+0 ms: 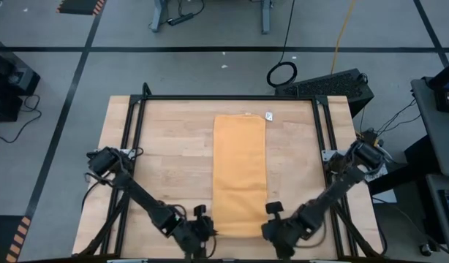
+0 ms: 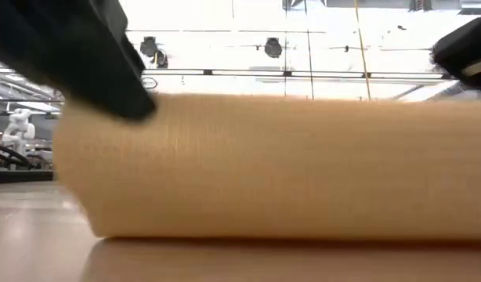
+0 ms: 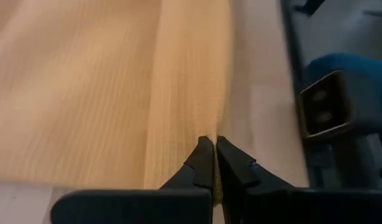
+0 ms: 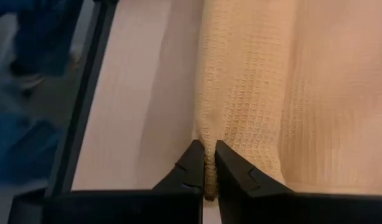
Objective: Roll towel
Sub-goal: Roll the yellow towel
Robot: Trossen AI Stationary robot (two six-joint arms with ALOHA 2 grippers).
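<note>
— So, where are the two arms from where you stand?

— Both reach low over the near edge of the wooden table (image 1: 173, 153), angled inward toward each other. The left gripper (image 1: 203, 223) sits at the near left corner of the towel (image 1: 240, 172), and the right gripper (image 1: 273, 218) at the near right corner.

— Are they holding anything?

— Yes. The left wrist view shows the left gripper (image 3: 212, 144) clenched, with a thin fold of the towel (image 3: 116, 81) pinched between the tips. The right wrist view shows the same: the right gripper (image 4: 209, 149) is clamped on the cloth's edge, the towel (image 4: 259, 81) bunching up just above its tips.

— And the towel itself?

— It lies as a long mustard strip down the middle of the table, folded narrow, running from the far side to the near edge. Seen from table level, the towel (image 2: 280, 164) has a thick rounded near edge lifted off the wood.

— Anything around it?

— A small white tag (image 1: 269, 115) lies just off the far right corner. A black frame (image 1: 224, 98) borders the tabletop, and beyond the far edge a black case and a coiled cable (image 1: 282, 73) lie on the floor.
</note>
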